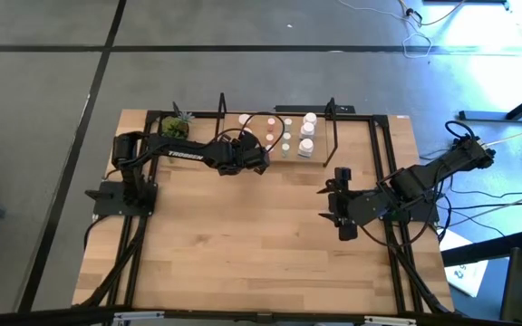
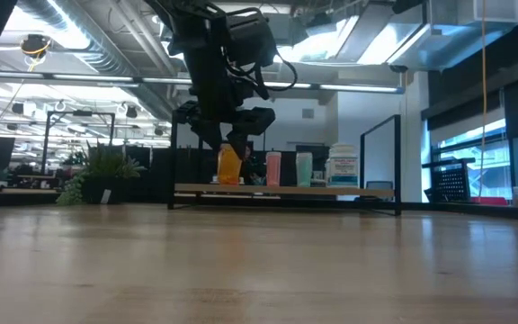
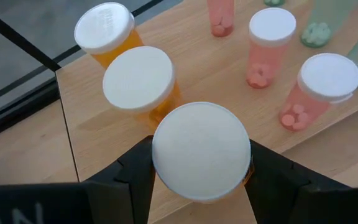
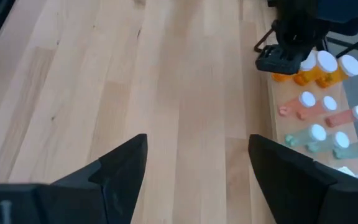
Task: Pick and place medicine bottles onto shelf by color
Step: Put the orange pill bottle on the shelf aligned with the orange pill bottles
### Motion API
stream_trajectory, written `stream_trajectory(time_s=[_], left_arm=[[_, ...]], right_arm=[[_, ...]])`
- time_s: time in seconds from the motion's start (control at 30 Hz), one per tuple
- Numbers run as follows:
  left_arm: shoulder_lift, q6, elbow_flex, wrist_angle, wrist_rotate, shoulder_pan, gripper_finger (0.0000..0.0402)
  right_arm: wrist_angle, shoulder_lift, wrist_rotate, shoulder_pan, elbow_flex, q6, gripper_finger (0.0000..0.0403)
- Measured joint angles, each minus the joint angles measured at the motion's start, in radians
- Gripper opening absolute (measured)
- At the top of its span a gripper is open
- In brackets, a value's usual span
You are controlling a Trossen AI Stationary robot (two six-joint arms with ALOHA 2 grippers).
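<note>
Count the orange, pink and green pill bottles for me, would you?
Orange bottles: 3, one of them held by the left gripper
Pink bottles: 3
Green bottles: 3
Total: 9

We're seeing the left arm reaching from its base at the table's left edge across toward the far middle, elbow bent, wrist pointing down. The left gripper (image 1: 259,156) is hanging low at the far side, its two dark fingers (image 3: 132,180) pressing on either side of an orange bottle (image 2: 229,166) with a white cap. The right arm is waiting at the table's right side, folded back toward its base, forearm held high. The right gripper (image 1: 337,201) is facing left over the tabletop, fingers (image 4: 120,165) spread wide apart, gripping nothing.
</note>
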Motion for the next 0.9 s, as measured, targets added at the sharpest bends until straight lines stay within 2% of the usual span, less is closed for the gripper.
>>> stream_trajectory(time_s=[0.9], left_arm=[[0.000,-0.027,0.000,-0.002,-0.027,0.000,0.0190]], right_arm=[[0.000,0.000,-0.003,0.000,0.000,0.000,0.0281]])
